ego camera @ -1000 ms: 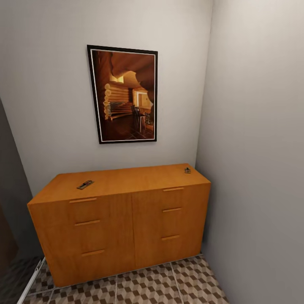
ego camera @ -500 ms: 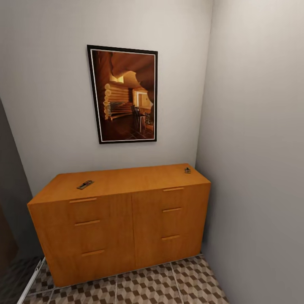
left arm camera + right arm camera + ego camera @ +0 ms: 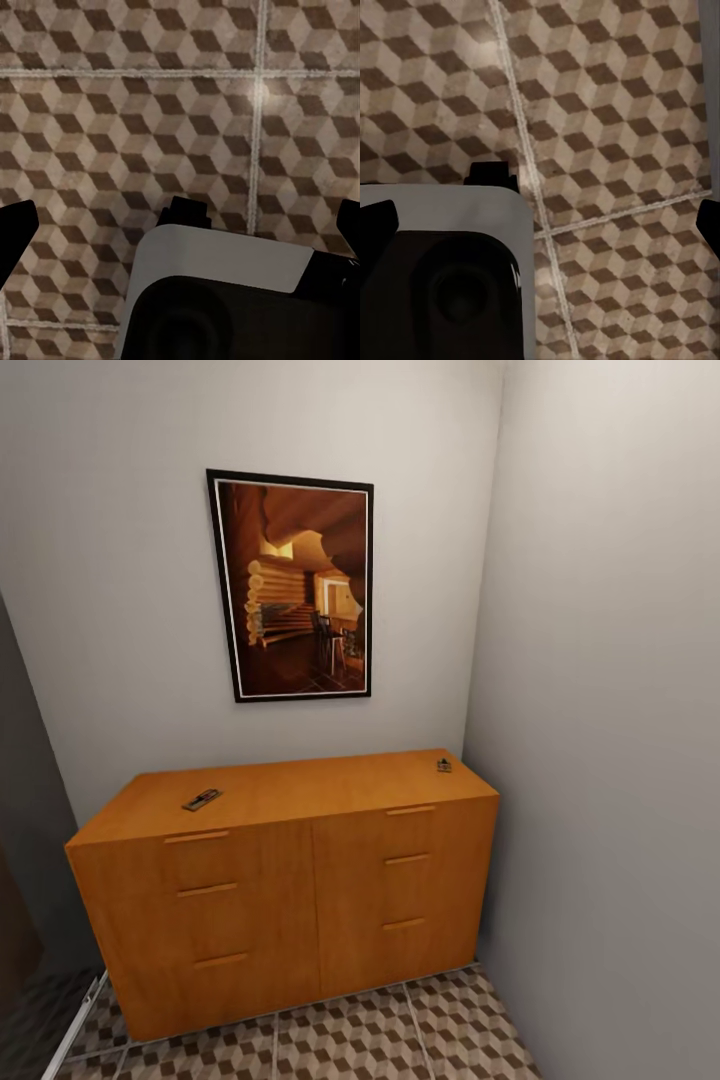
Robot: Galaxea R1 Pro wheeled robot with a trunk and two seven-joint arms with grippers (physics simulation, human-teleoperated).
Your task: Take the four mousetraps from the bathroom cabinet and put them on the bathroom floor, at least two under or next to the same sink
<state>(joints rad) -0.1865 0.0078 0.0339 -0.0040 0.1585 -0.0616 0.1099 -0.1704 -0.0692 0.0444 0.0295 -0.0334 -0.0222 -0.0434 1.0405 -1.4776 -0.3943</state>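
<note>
Left gripper (image 3: pixel 180 229) and right gripper (image 3: pixel 540 217) both hang pointing down at the bathroom floor (image 3: pixel 112 112). Dark fingertips (image 3: pixel 15 229) sit at opposite picture edges in each wrist view, so both look spread wide with nothing between them.

Two mousetraps are on top of the cabinet (image 3: pixel 300 880): one mousetrap (image 3: pixel 201 799) near its left front edge, lying at a slant, and a second mousetrap (image 3: pixel 443 765) at the far right rear corner, close to the side wall (image 3: pixel 600 710). They're well apart. The other two aren't on the top; probably in drawers, can't tell.

Risks, as judgement: the corner trap sits tight against the wall, so an arm reaching there could bump the wall or nudge the trap off the back. Traps are tiny and flat, easy to pinch badly or slide off the edge. All drawers look closed, with slim handles (image 3: pixel 207 888), an awkward grip.

The head view gives the cabinet, traps and framed picture (image 3: pixel 295 585). The wrist views give cube-pattern tiles, grout lines and part of the robot's white-and-black body (image 3: pixel 225 300).
</note>
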